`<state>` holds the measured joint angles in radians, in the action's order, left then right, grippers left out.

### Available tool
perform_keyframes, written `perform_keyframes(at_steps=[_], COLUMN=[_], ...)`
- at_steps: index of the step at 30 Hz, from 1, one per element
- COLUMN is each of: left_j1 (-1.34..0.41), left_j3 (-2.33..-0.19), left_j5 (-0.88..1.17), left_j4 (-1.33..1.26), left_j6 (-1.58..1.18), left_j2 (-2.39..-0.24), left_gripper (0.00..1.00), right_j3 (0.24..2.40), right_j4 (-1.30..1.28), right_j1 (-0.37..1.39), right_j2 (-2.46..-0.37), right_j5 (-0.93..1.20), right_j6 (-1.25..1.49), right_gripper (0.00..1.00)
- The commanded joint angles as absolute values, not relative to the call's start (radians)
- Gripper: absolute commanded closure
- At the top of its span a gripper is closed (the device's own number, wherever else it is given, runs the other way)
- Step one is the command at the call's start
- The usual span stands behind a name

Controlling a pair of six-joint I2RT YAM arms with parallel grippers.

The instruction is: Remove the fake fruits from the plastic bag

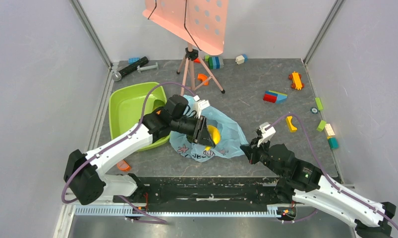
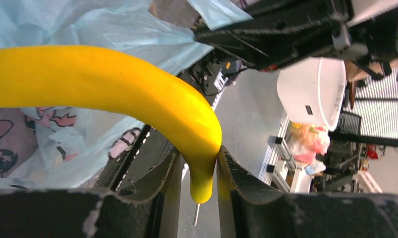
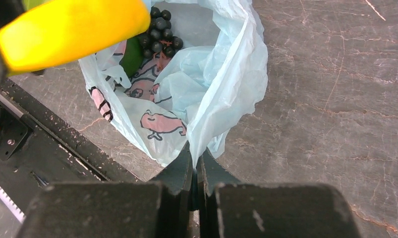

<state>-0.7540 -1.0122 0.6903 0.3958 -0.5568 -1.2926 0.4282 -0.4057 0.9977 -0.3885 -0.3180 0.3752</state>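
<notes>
One yellow banana (image 2: 112, 94) is in the grip of the left tool (image 2: 202, 171). The two fingers squeeze its thin end, one on each side. The rest of it curves away over the plastic bag (image 3: 226, 74).

The bag is light blue and crinkly, with pink drawings on it. It lies on the grey worktop (image 1: 256, 114) with its mouth open. Down inside sit a bunch of dark round grapes (image 3: 159, 29) and a green fruit (image 3: 132, 57) just beside them.

The right tool (image 3: 195, 166) is clenched tight on the edge of the bag, with the thin plastic pinched between its fingers.

Just left of the bag is a lime-green tub (image 1: 127, 106), and the left arm passes over its corner. Farther back stands a tripod (image 1: 189, 69). Some toy bricks (image 1: 275, 96) lie well apart from the bag, on the right side of the worktop.
</notes>
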Motion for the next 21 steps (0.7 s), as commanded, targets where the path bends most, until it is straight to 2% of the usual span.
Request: perform_keyframes(at_steps=[1, 4, 9, 15, 18, 21], left_j1=[-0.753, -0.752, -0.752, -0.750, -0.737, -0.690], left_j3=[-0.997, -0.977, -0.938, -1.045, -1.116, -1.187], left_j5=[0.872, 0.938, 1.026, 1.040, 1.019, 0.932], left_j4=[0.373, 0.297, 0.007, -0.126, -0.117, 0.054], left_j6=[-0.483, -0.522, -0.695, -0.768, -0.777, -0.724], left_j2=[-1.210, -1.154, -1.044, -0.988, -0.979, -0.965], left_gripper=[0.82, 0.81, 0.80, 0.80, 0.81, 0.81], right_j3=[0.490, 0.511, 0.528, 0.517, 0.524, 0.532], right_j4=[-0.381, -0.384, -0.378, -0.375, -0.383, -0.397], right_j1=[0.999, 0.999, 0.999, 0.999, 0.999, 0.999], right_j2=[-0.407, -0.436, -0.467, -0.449, -0.441, -0.435], right_j5=[-0.366, -0.373, -0.373, -0.376, -0.380, -0.385], right_j6=[0.391, 0.378, 0.382, 0.398, 0.401, 0.403], right_gripper=[1.00, 1.00, 1.00, 1.00, 1.00, 1.00])
